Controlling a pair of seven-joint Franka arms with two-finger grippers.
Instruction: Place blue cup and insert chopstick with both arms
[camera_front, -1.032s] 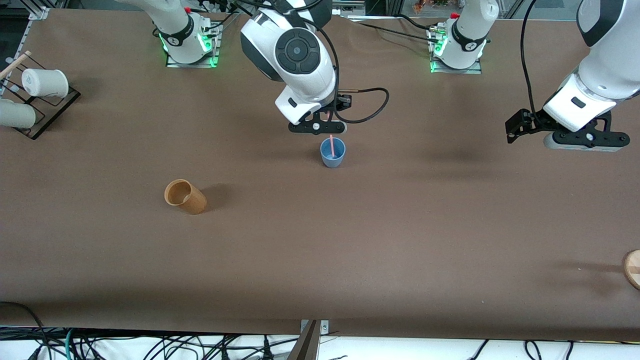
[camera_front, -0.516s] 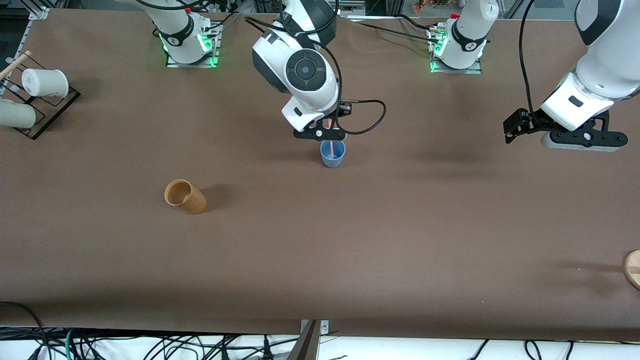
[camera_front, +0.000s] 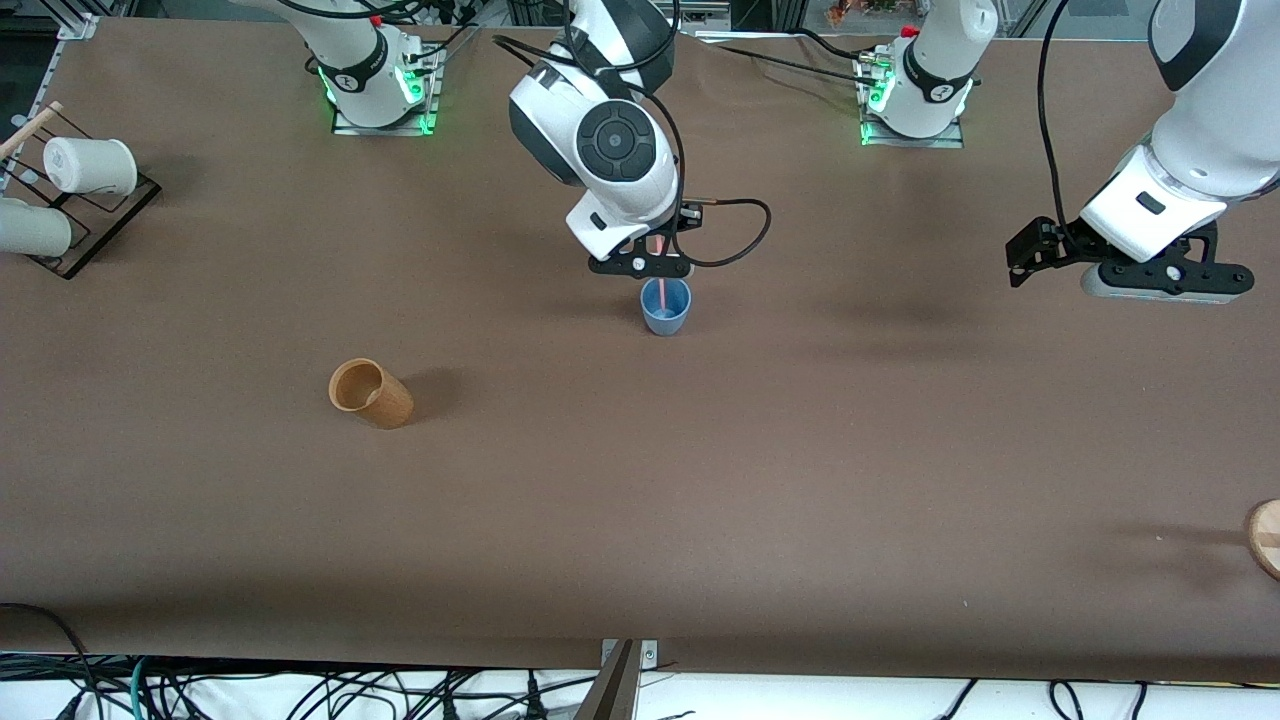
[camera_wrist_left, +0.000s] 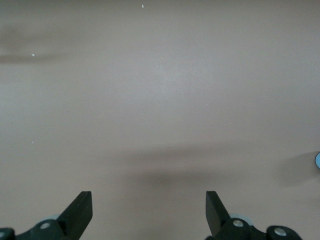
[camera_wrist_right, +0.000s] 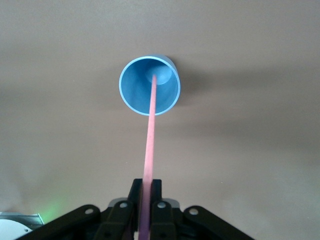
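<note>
The blue cup stands upright near the middle of the table; it also shows in the right wrist view. My right gripper hangs just above the cup and is shut on the pink chopstick. In the right wrist view the chopstick runs from my right gripper down into the cup, its tip at the cup's floor. My left gripper waits in the air over bare table toward the left arm's end. In the left wrist view it is open and empty.
A tan wooden cup stands upright nearer the front camera, toward the right arm's end. A black wire rack with white cups stands at that end's edge. A wooden disc shows at the left arm's end.
My right gripper has come down over the blue cup, pushing the chopstick deeper into it. My left gripper has drifted slightly and stays open.
</note>
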